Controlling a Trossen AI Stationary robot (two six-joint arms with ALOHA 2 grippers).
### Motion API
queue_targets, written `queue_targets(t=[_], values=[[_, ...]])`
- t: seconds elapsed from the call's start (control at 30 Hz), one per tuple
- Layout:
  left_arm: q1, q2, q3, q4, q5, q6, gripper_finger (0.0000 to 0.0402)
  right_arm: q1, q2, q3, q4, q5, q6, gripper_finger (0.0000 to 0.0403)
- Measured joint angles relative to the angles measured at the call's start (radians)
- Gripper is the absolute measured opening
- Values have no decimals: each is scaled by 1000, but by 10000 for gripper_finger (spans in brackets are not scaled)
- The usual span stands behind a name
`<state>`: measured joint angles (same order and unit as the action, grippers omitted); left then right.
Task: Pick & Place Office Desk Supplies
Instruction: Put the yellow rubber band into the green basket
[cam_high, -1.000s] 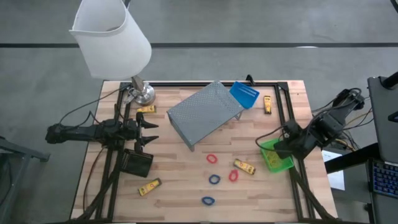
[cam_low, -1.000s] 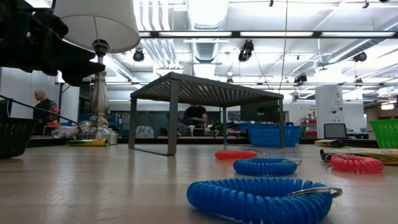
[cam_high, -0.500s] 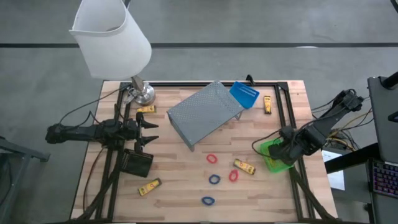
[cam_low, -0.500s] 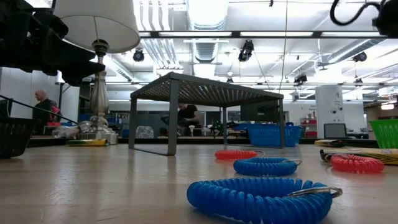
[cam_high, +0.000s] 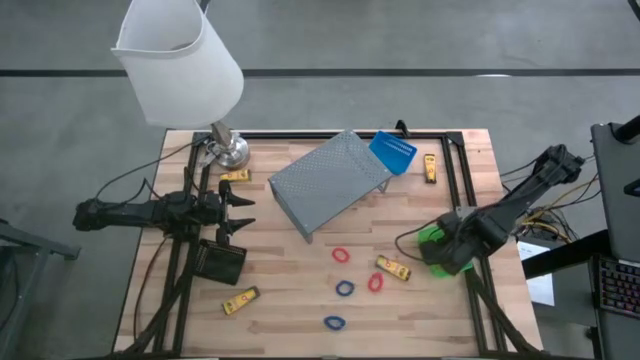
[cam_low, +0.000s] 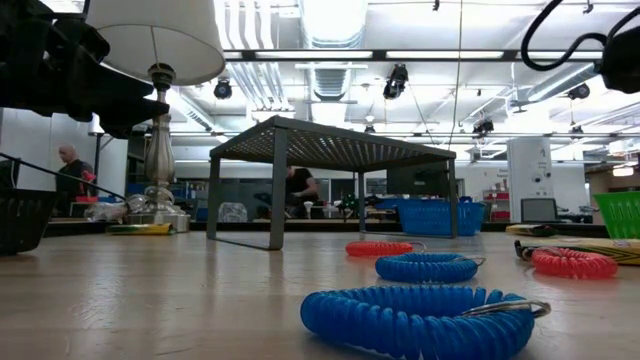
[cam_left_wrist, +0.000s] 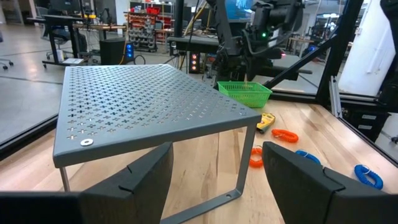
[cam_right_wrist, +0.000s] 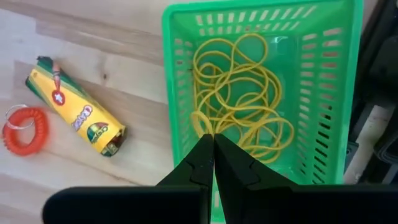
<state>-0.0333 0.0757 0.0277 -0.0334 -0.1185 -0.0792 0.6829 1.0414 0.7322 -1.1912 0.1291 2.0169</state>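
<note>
My right gripper (cam_right_wrist: 213, 140) is shut and hangs above the green bin (cam_right_wrist: 323, 93), which holds yellow rubber bands (cam_right_wrist: 244, 106). In the high view it (cam_high: 440, 252) covers most of that bin (cam_high: 430, 236). A yellow crayon box (cam_high: 394, 268) lies flat just left of the bin. Red coils (cam_high: 342, 255) and blue coils (cam_high: 345, 289) lie at mid-table. More yellow boxes (cam_high: 240, 300) lie about. The black bin (cam_high: 220, 262) and the blue bin (cam_high: 392, 152) stand apart. My left gripper (cam_high: 243, 212) waits open at the left, facing the grey shelf (cam_left_wrist: 149, 106).
A grey perforated metal shelf (cam_high: 330, 182) stands mid-table on its legs, with the blue bin at its far right corner. A white-shaded lamp (cam_high: 180, 65) stands on its metal base (cam_high: 230, 150) at the far left. Black frame rails run along both sides. Bare wood lies near the front edge.
My right gripper has moved toward the table's left and near edge, from the green bin's far right side to a place over the bin. Its arm has stretched out and now shows at the low view's top right. The objects have kept still.
</note>
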Motion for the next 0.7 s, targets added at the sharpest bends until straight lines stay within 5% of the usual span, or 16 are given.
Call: queue_targets(t=[0.7], values=[[0, 0, 0, 0, 0, 0, 253, -1, 269, -8, 33, 0, 129, 8]])
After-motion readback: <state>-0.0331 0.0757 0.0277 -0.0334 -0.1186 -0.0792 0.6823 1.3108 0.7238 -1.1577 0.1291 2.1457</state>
